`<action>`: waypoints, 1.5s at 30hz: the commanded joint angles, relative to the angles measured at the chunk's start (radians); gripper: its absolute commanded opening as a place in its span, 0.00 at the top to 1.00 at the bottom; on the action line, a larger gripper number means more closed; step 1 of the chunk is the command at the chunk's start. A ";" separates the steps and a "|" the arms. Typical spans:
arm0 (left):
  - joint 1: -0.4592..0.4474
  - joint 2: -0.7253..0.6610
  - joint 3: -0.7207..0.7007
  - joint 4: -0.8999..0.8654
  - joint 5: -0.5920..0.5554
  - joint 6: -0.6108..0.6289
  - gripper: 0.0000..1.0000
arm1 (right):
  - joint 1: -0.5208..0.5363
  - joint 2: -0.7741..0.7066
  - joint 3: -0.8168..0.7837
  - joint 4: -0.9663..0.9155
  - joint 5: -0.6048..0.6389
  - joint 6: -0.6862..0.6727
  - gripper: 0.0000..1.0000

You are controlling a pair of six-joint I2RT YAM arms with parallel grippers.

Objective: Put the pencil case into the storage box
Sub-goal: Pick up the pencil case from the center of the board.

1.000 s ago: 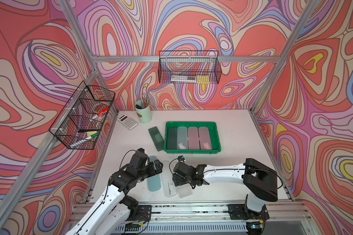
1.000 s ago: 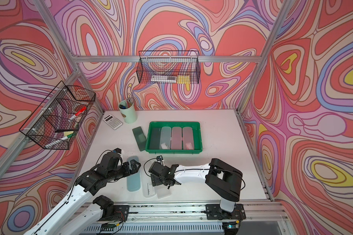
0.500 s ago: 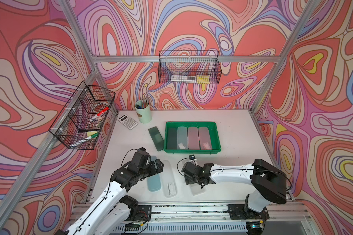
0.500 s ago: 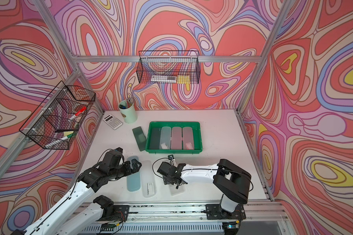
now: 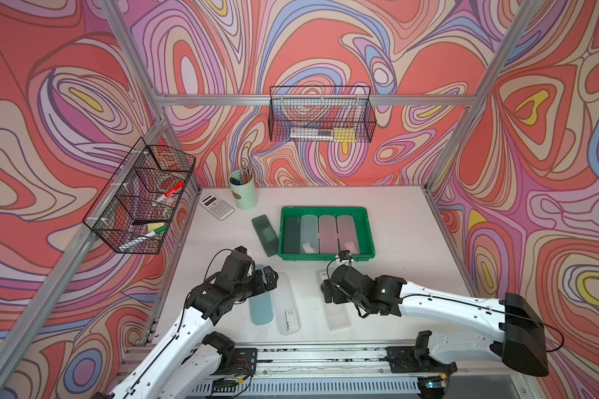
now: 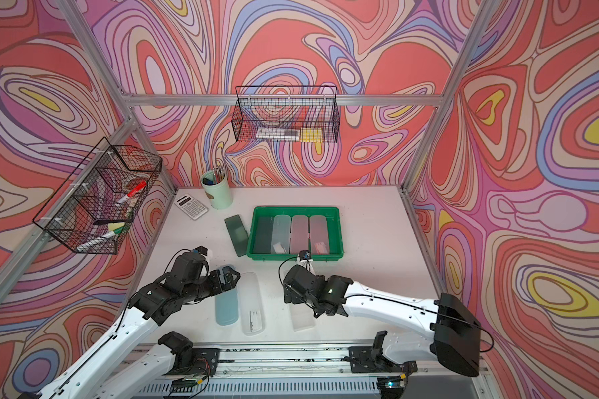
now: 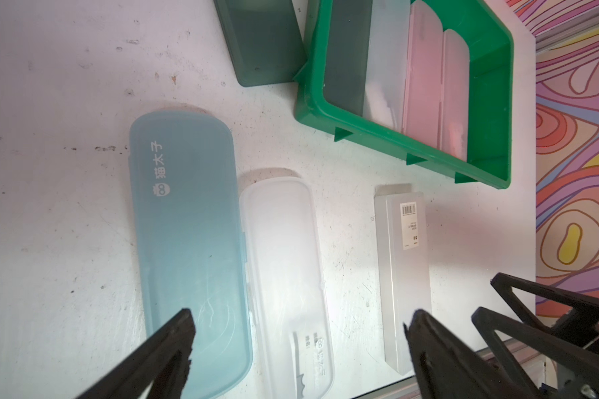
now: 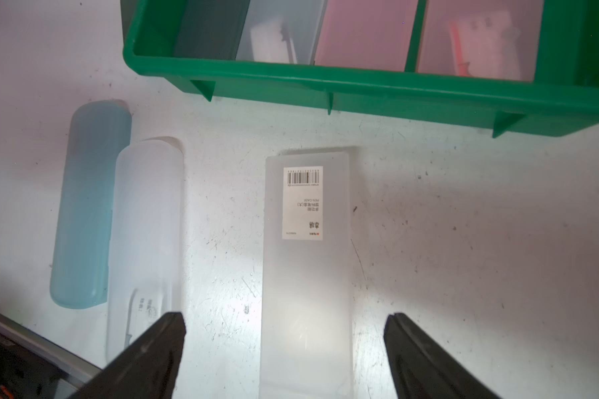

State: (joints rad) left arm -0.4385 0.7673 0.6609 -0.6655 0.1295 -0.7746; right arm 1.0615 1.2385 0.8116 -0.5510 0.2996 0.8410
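— Pencil case (image 8: 305, 276)?
— Frosted, boxy plastic, flat on the worktop (image 8: 464, 241) near the green storage box (image 8: 360, 83), between the parted jaws of the right end effector (image 8: 284, 317).
— Left end effector (image 7: 301, 314)?
— Parted too. Top views hide the case's middle; the right wrist shows its barcode label (image 8: 303, 202).

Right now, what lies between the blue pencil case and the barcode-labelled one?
One clear pencil case, flat beside the blue pencil case; bare table separates it from the barcode-labelled case. The left wrist view shows it.
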 commanded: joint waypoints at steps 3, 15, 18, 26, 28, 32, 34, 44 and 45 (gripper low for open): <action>0.003 -0.034 0.011 -0.052 -0.020 0.031 0.01 | 0.012 -0.068 -0.107 -0.044 -0.018 0.159 0.08; 0.004 -0.027 -0.012 -0.028 -0.005 0.030 0.01 | 0.088 0.037 -0.132 0.008 -0.096 0.153 0.02; 0.003 -0.019 -0.011 -0.023 0.001 0.029 0.01 | 0.111 0.107 -0.085 -0.036 -0.077 0.148 0.02; 0.003 -0.030 -0.012 -0.036 -0.008 0.032 0.01 | 0.167 0.231 -0.005 -0.108 -0.059 0.157 0.02; 0.003 -0.033 -0.015 -0.034 -0.008 0.031 0.01 | 0.177 0.257 0.009 -0.129 -0.052 0.171 0.02; 0.003 -0.025 -0.011 -0.035 -0.002 0.035 0.01 | 0.185 0.301 0.011 -0.123 -0.054 0.188 0.03; 0.004 -0.023 -0.009 -0.034 -0.005 0.038 0.01 | 0.186 0.326 0.021 -0.115 -0.062 0.185 0.03; 0.003 0.006 0.032 -0.041 -0.003 0.054 0.01 | 0.193 0.377 0.003 -0.072 -0.032 0.209 0.09; 0.003 0.007 0.036 -0.042 -0.003 0.054 0.01 | 0.196 0.376 0.003 -0.080 -0.020 0.214 0.11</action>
State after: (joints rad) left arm -0.4385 0.7700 0.6613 -0.6891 0.1276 -0.7452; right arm 1.2472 1.5871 0.8303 -0.6464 0.2455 1.0283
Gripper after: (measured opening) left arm 0.993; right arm 0.900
